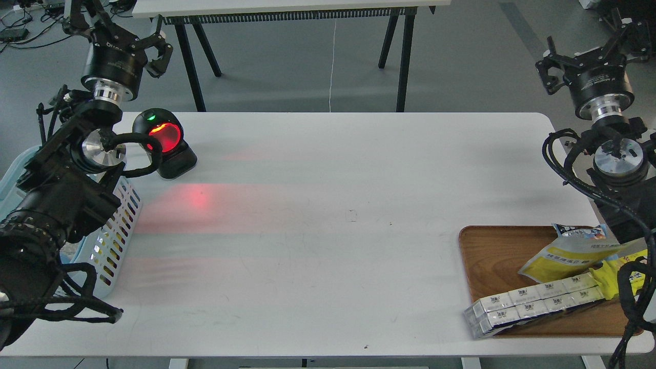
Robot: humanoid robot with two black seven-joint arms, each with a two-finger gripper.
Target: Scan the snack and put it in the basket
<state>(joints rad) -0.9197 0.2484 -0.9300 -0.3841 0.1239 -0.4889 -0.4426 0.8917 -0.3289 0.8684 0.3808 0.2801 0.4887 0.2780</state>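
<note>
The snack (566, 254), a flat yellow and pale-grey pouch, lies on the brown wooden tray (487, 256) at the front right, partly under other packs; its printed picture does not show clearly. The light blue basket (122, 215) stands at the table's left edge, mostly hidden behind my left arm. My left gripper (119, 32) is raised above the table's far left corner, open and empty. My right gripper (589, 54) is raised beyond the far right corner, open and empty, well above the tray.
A black barcode scanner (165, 144) with a glowing red window stands right of the basket and casts red light on the table. A long white multipack (533, 302), another yellow pouch (622, 269) and a blue-white pouch (579, 230) lie on the tray.
</note>
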